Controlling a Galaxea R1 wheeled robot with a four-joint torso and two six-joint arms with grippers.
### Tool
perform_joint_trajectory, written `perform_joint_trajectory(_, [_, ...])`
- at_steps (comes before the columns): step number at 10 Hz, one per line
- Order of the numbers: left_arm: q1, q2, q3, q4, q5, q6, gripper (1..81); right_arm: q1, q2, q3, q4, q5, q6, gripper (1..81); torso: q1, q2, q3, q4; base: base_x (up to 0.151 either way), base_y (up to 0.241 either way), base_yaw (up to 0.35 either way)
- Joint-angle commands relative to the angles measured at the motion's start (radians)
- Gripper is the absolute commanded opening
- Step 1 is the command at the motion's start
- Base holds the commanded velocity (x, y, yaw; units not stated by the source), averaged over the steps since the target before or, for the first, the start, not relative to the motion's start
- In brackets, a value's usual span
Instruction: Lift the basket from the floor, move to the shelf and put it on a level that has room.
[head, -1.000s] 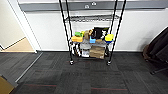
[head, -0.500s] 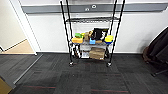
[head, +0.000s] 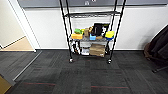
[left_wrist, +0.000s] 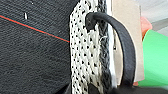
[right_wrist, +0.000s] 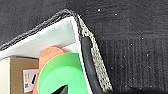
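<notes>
We find the woven basket (left_wrist: 85, 52) above the carpet floor (left_wrist: 32, 55), facing the wire shelf (head: 91, 37) — light, stiff-walled, loaded with a green object (right_wrist: 62, 75) and best taken by its black handles (left_wrist: 125, 45) — claw states we cannot tell.

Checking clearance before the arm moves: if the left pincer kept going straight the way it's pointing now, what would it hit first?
Probably the basket's black handle and woven side, which sit right in front of the left wrist camera. Dark carpet lies beyond; depth is hard to judge.
</notes>
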Motion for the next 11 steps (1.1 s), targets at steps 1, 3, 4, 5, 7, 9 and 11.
perform_joint_trajectory(1, [-0.079,-0.004,0.011,-0.008,0.040,0.002,81.1,0.122,0.022,-0.028,0.007,-0.046,-0.001,81.1,0.000,0.000,0.000,0.000,0.000,0.000,0.000])
perform_joint_trajectory(3, [-0.098,-0.001,0.011,-0.008,0.040,0.002,81.1,0.122,0.074,-0.085,0.007,-0.046,-0.001,81.1,0.000,0.000,0.000,0.000,0.000,0.000,0.000])
perform_joint_trajectory(4, [-0.105,0.004,0.012,-0.008,0.040,0.002,81.1,0.117,0.102,-0.114,0.007,-0.046,-0.001,81.1,0.000,0.000,0.000,0.000,0.000,0.000,0.000])
perform_joint_trajectory(5, [-0.108,0.013,0.011,-0.008,0.040,0.002,81.1,0.111,0.122,-0.140,0.009,-0.046,-0.001,81.1,0.000,0.000,0.000,0.000,0.000,0.000,0.000])
perform_joint_trajectory(7, [-0.128,0.033,0.008,-0.008,0.040,0.002,81.1,0.094,0.136,-0.162,0.014,-0.040,-0.001,81.1,0.000,0.000,0.000,0.000,0.000,0.000,0.000])
perform_joint_trajectory(9, [-0.131,0.042,0.009,-0.006,0.043,0.002,81.1,0.077,0.134,-0.175,0.015,-0.032,0.005,81.1,0.000,0.000,-0.001,0.000,0.000,0.000,0.000])
perform_joint_trajectory(11, [-0.131,0.047,0.012,-0.006,0.042,0.002,81.1,0.071,0.134,-0.186,0.014,-0.029,0.005,81.1,0.000,0.000,-0.001,0.000,0.000,0.000,0.000])
